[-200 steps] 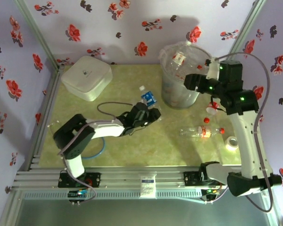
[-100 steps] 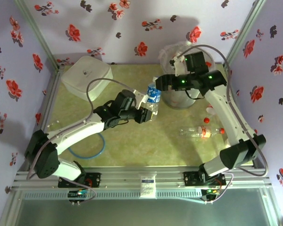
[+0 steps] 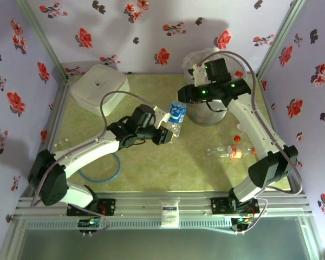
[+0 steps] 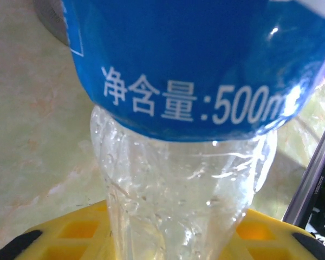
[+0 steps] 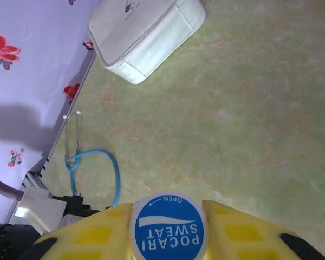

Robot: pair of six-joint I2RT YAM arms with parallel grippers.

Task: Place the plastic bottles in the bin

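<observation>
Near rail: a metal rail (image 3: 162,203) runs along the front edge, with both arm bases on it.
Blue cable: a loop (image 3: 105,168) lies flat at the near left, with the left arm crossing just over it.
Loose bottle: a clear bottle (image 3: 230,152) lies on its side at the near right, its long axis running left to right; small red pieces (image 3: 236,138) lie just beyond it.
Open room: the green surface (image 3: 151,162) is bare through the middle.
Held bottle: the blue-labelled bottle (image 3: 177,115) hangs over mid-surface, just beside the bin's left wall. It is tilted, blue cap end away toward the bin, crushed clear end nearer.
Left jaws: clamped on the crushed end, yellow fingers (image 4: 81,227) either side.
Right jaws: closed on the blue cap (image 5: 169,230).
White box: a lidded box (image 3: 100,86) sits in the far left corner.
Bin: the bin (image 3: 203,115) stands at the far right, with the right arm across its front.
</observation>
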